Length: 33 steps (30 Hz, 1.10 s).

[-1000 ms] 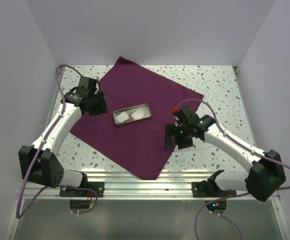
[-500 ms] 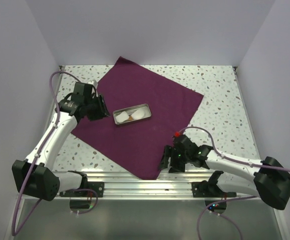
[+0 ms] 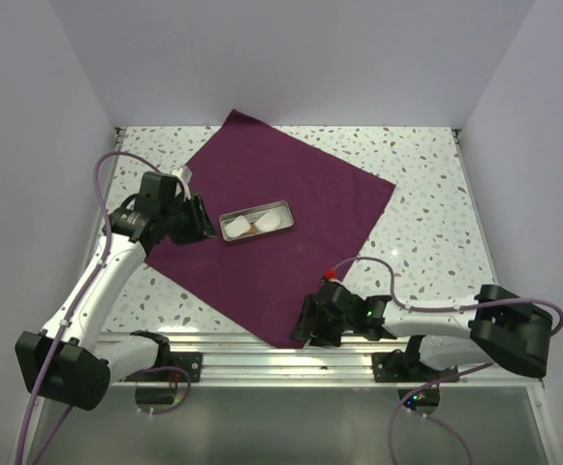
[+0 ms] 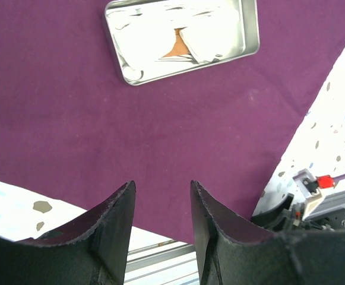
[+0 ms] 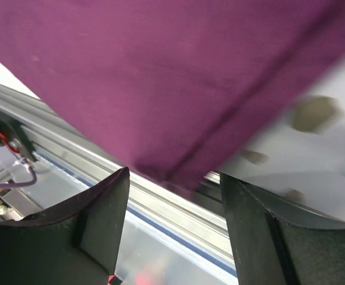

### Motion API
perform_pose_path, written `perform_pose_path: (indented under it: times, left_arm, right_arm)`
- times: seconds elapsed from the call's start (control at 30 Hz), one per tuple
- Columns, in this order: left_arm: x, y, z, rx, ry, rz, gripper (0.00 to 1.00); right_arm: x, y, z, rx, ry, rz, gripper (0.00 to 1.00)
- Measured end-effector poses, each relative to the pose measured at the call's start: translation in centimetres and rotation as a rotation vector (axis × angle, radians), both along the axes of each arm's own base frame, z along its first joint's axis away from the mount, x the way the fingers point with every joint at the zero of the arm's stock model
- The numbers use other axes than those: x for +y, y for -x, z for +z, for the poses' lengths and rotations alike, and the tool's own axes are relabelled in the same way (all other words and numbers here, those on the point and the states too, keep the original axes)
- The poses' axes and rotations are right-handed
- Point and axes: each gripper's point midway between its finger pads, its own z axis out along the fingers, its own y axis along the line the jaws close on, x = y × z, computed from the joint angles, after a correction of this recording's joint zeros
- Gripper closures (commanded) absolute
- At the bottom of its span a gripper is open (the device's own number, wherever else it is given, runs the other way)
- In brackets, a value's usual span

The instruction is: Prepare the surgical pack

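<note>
right claw (image 5: pixel 172 199) apart, straddling pack (image 3: pixel 305 189) near corner, likely to pinch it | left claw (image 4: pixel 160 208) apart above left edge | tray (image 4: pixel 190 67) centred

No text, label, brand, number or sign can be read in any of the views. The surgical pack (image 3: pixel 310 194) is plain cloth with no print, and the metal tray (image 4: pixel 253 29) lying on it shows no legible marking. Any small markings on the arms are too small to make out.
</note>
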Motion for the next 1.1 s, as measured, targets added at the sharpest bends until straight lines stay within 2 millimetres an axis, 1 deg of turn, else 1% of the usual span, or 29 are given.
perform_pose_path:
  times: [0.07, 0.1, 0.17, 0.2, 0.27, 0.3, 0.33, 0.37, 0.4, 0.47, 0.53, 0.63, 0.77, 0.83, 0.9, 1.0, 1.1]
  left_arm:
    - [-0.3, 0.2, 0.2, -0.007, 0.004, -0.009, 0.55]
    - [-0.4, 0.2, 0.3, -0.009, 0.006, -0.013, 0.55]
    - [-0.5, 0.3, 0.4, -0.010, 0.010, -0.013, 0.55]
    - [-0.6, 0.3, 0.4, -0.009, 0.013, -0.011, 0.55]
    - [-0.7, 0.4, 0.4, -0.008, 0.015, -0.013, 0.55]
    - [-0.7, 0.4, 0.4, -0.008, 0.014, -0.014, 0.55]
    - [-0.8, 0.4, 0.5, -0.010, 0.014, -0.015, 0.55]
    - [-0.8, 0.4, 0.7, -0.011, 0.014, -0.016, 0.55]
    - [-0.9, 0.3, 0.9, -0.015, 0.014, -0.017, 0.55]
    - [-0.9, 0.0, 1.3, -0.027, 0.010, -0.015, 0.54]
    - [-0.8, -0.5, 1.9, -0.043, 0.003, -0.007, 0.54]
    - [-0.4, -1.4, 2.4, -0.060, -0.018, 0.014, 0.54]
    - [0.1, -2.1, 2.1, -0.058, -0.053, 0.043, 0.55]
    - [0.5, -2.2, 1.8, -0.052, -0.071, 0.057, 0.55]
    - [0.8, -2.2, 1.6, -0.048, -0.084, 0.070, 0.55]
    - [1.3, -2.3, 1.4, -0.045, -0.107, 0.092, 0.55]
    - [1.8, -2.4, 1.3, -0.041, -0.132, 0.112, 0.55]
  right_arm:
    - [1.0, 0.1, 0.0, -0.011, -0.014, 0.001, 0.39]
    - [1.4, 0.1, 0.0, -0.016, -0.017, 0.001, 0.46]
    - [2.3, 0.1, -0.2, -0.024, -0.010, 0.001, 0.56]
    - [2.7, 0.1, -0.4, -0.027, 0.000, 0.002, 0.67]
    - [3.4, -0.1, -0.2, -0.039, 0.007, -0.002, 0.79]
    - [3.9, -0.3, 0.2, -0.049, 0.000, -0.006, 0.86]
    - [4.5, -0.6, 0.8, -0.059, -0.011, -0.010, 0.95]
    - [5.0, -1.0, 1.5, -0.072, -0.019, -0.016, 0.99]
    - [5.7, -1.4, 2.4, -0.086, -0.032, -0.021, 1.00]
    - [6.8, -2.4, 4.4, -0.118, -0.061, -0.031, 1.00]
    - [7.9, -3.9, 6.9, -0.155, -0.106, -0.036, 1.00]
    - [8.7, -7.6, 10.3, -0.206, -0.162, -0.065, 1.00]
    - [8.3, -14.9, 14.1, -0.275, -0.206, -0.119, 1.00]
    - [8.2, -18.6, 15.3, -0.299, -0.207, -0.126, 1.00]
    - [8.7, -22.3, 16.3, -0.324, -0.198, -0.113, 1.00]
    - [10.1, -27.5, 17.8, -0.362, -0.206, -0.079, 1.00]
    - [11.8, -32.1, 18.3, -0.393, -0.228, -0.045, 1.00]
